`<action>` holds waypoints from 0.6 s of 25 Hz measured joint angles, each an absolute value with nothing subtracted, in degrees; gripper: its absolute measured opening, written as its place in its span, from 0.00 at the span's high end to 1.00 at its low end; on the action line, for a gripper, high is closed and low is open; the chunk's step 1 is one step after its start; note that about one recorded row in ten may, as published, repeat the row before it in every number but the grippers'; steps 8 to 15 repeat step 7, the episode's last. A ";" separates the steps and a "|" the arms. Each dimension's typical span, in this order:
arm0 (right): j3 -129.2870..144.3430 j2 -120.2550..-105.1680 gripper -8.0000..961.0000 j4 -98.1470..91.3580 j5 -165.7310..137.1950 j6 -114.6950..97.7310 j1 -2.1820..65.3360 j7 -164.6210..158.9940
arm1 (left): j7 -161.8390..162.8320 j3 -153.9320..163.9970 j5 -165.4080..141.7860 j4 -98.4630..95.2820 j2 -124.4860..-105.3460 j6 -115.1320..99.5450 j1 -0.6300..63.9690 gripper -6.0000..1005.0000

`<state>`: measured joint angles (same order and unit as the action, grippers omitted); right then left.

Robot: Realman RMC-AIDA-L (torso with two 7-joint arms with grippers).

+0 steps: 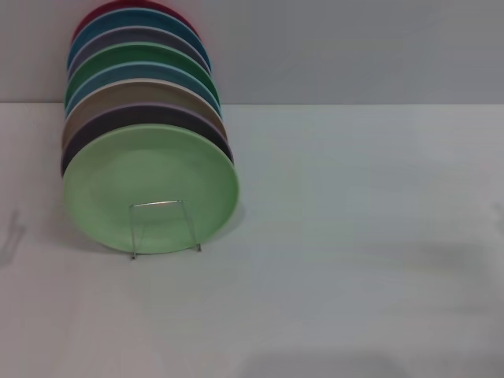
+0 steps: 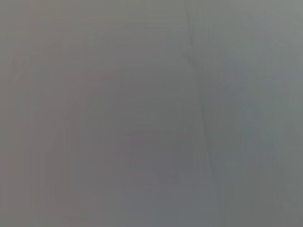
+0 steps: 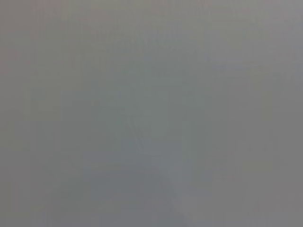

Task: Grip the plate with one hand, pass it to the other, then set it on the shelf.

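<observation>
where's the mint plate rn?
Head view, robot's left: the pale mint-green plate stands on edge at the front of the row of plates in the wire rack, just ahead of the dark plate.

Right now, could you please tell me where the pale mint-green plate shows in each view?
Head view: the plate stands on edge at the front of the plate row, left of centre, in a wire rack.
Left wrist view: not in it.
Right wrist view: not in it.
Shared landmark: only plain grey surface.
</observation>
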<state>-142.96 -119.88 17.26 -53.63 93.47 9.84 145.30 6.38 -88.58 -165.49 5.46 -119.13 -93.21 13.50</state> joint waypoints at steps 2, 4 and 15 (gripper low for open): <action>-142.78 -119.89 0.26 17.23 -53.61 93.53 9.84 145.35 | 6.37 -87.77 -165.50 5.39 -119.12 -93.14 13.41 0.14; -142.77 -119.89 0.24 17.22 -53.61 93.53 9.84 145.36 | 6.37 -87.56 -165.50 5.36 -119.12 -93.06 13.38 0.14; -142.75 -119.89 0.23 17.04 -53.61 93.56 10.00 145.39 | 6.36 -87.43 -165.52 5.35 -119.11 -92.93 13.36 0.14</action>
